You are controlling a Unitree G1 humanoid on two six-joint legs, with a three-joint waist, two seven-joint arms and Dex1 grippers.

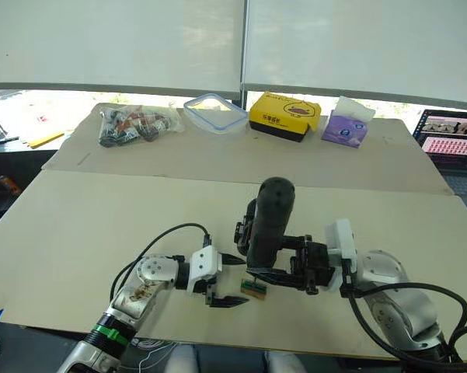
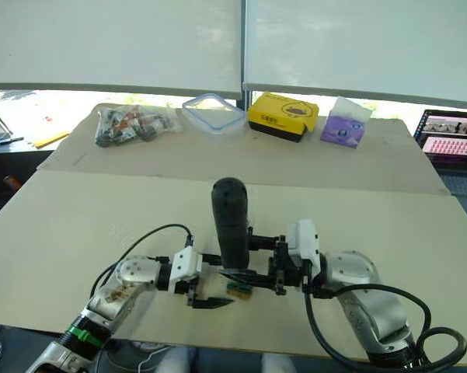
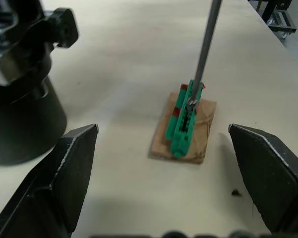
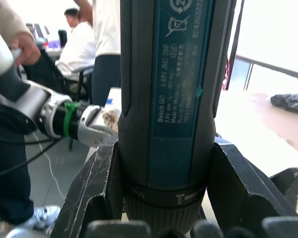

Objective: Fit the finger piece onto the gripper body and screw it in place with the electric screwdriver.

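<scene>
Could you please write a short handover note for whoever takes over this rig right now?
Right hand: shut on the electric screwdriver, held upright, its metal bit down on the small green block, which lies on a brown pad on the table.
Left hand: open, holding nothing, low over the table with a finger on either side of the block.
Gripper body: standing on the table just beside the left hand; neither hand holds it.
Done: screwdriver picked up.
Left: I cannot make out the finger piece; nothing shows it fitted or screwed on, so find it, make sure it is fitted, then drive the screw.
</scene>
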